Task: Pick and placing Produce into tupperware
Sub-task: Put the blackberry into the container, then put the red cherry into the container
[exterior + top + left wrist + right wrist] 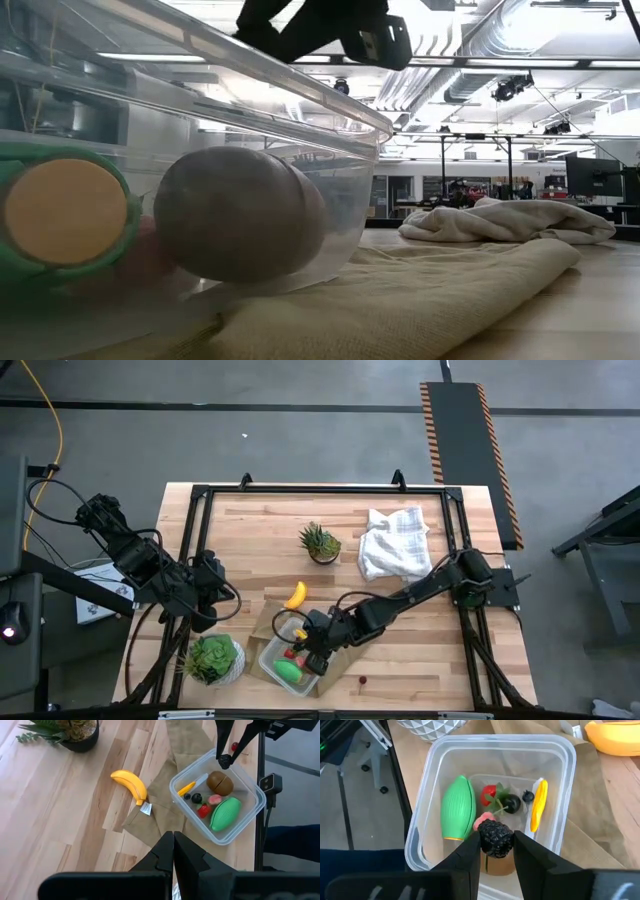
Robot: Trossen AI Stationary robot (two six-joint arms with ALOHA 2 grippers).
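The clear tupperware (560,750) stands on a brown cloth near the table's front edge (268,662). In it lie a green oval (457,807), a red strawberry (489,795), a brown kiwi (220,781), a yellow-orange piece (538,805) and small dark berries. The yellow banana (296,595) lies on the wood just beyond the box. My right gripper (496,840) hangs over the box, shut on a black bumpy berry (495,832). My left gripper (173,845) is shut on nothing, held high at the table's left side. My right gripper pinches the black bumpy berry (496,845) between its two fingers, one on each side. The fingers slant down from the table's right. The berry is lifted clear, above the kiwi's end of the tupperware.
A spiky potted plant (320,542) and a crumpled white cloth (395,540) sit at the far side. A leafy plant in a white pot (212,658) stands left of the box. The brown cloth (165,805) spreads under the box. A small red piece (362,681) lies near the front edge.
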